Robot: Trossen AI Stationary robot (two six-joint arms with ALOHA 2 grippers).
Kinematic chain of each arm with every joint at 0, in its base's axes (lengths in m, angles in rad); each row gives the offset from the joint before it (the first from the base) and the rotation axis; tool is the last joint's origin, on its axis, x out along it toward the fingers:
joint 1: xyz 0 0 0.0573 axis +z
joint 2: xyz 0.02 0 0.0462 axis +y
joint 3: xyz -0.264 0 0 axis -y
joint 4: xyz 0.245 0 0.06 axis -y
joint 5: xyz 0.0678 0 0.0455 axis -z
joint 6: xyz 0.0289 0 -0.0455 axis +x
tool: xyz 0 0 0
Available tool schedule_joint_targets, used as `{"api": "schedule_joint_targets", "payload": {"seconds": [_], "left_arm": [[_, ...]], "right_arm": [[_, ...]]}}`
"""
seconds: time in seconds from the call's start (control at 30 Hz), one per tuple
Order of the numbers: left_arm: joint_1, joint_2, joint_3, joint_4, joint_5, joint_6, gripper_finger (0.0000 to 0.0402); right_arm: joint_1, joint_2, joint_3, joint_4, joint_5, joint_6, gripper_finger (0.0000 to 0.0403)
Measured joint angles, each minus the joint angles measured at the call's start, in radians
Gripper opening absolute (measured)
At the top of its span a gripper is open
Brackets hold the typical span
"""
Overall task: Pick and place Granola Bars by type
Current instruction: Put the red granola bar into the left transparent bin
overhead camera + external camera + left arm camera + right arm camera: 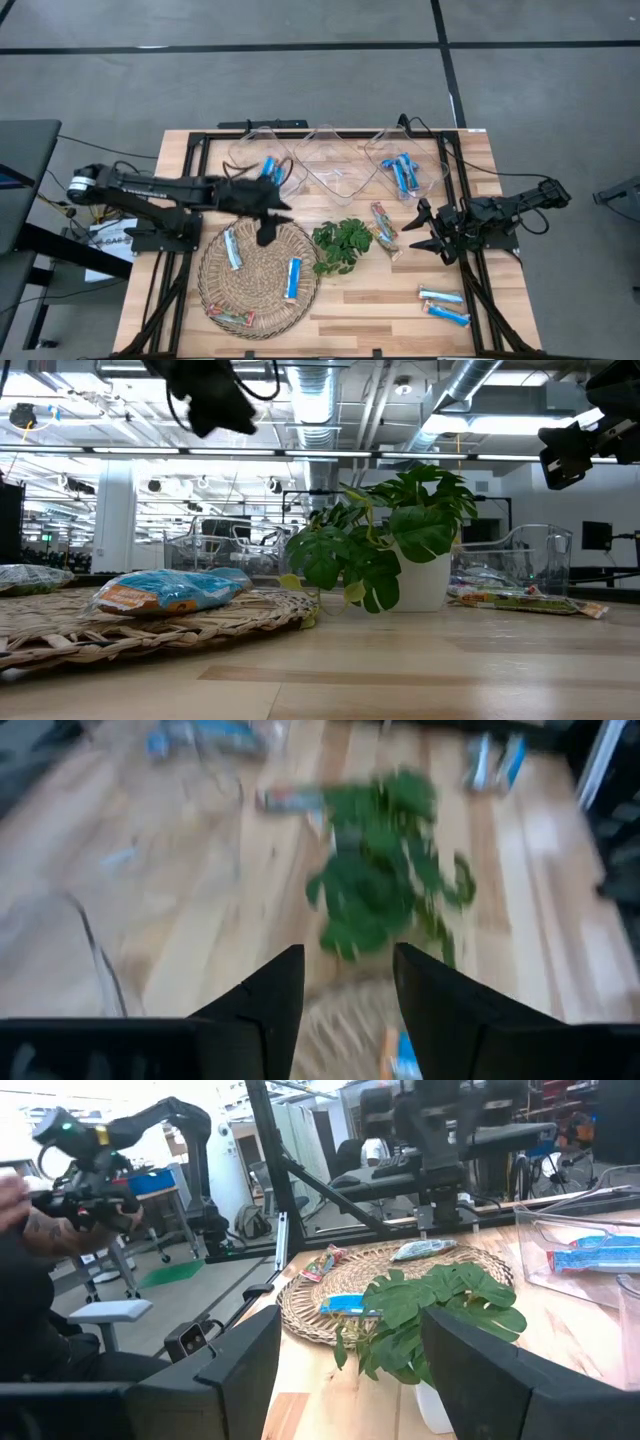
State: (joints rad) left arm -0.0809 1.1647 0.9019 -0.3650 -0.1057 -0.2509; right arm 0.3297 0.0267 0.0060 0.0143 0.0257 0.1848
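Both fingers of my left gripper [266, 236] stand apart and empty above the woven tray [215, 291], where two blue Granola Bars [293, 278] and one multicoloured bar [231, 318] lie, while my right gripper [424, 231] waits open beside the leafy plant [342, 245].

A robotics lab: exposed ceiling ducts [470, 385], strip lighting, another robot arm [150, 1125] on a stand.

Blue and white Granola Bars [292, 277] are lying on the tan woven mat [258, 300], beside the green plant [341, 245].
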Motion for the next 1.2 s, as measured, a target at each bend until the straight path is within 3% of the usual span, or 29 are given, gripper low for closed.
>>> {"api": "schedule_joint_targets", "payload": {"seconds": [0.1, 0.23, 0.67, 0.9, 1.2], "left_arm": [[-0.101, 0.025, 0.044, -0.152, -0.082, -0.093, 0.0145], [-0.207, 0.083, 0.098, -0.327, -0.106, -0.24, 0.0144], [-0.463, 0.292, 0.217, -0.597, -0.002, -0.596, 0.0144], [-0.607, 0.373, 0.218, -0.648, 0.118, -0.814, 0.0144], [-0.733, 0.468, 0.218, -0.542, 0.234, -0.878, 0.0144]], "right_arm": [[0.0, 0.0, 0.0, 0.0, 0.0, 0.0, 0.0232], [0.0, 0.0, 0.0, 0.0, 0.0, 0.0, 0.0232], [0.0, 0.0, 0.0, 0.0, 0.0, 0.0, 0.0232], [0.0, 0.0, 0.0, 0.0, 0.0, 0.0, 0.0232], [0.0, 0.0, 0.0, 0.0, 0.0, 0.0, 0.0232]]}}
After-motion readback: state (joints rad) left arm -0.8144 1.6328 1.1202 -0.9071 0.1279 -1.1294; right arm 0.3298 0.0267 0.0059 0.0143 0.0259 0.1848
